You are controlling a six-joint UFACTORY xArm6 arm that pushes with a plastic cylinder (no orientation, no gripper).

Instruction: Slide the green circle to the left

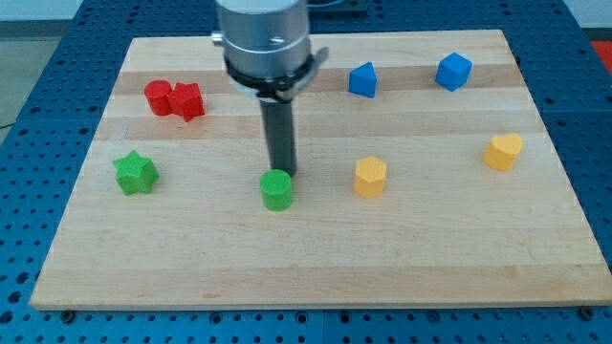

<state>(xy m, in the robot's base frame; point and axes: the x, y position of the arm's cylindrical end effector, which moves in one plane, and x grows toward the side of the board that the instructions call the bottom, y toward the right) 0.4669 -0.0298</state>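
Observation:
The green circle is a short green cylinder on the wooden board, a little left of the view's centre. My tip is at the end of the dark rod, right behind the green circle's upper right edge and touching or nearly touching it. A green star lies at the view's left, on about the same row.
Two red blocks sit together at the upper left. A blue triangular block and a blue cube are at the top right. A yellow block lies right of the circle, another yellow block at the far right.

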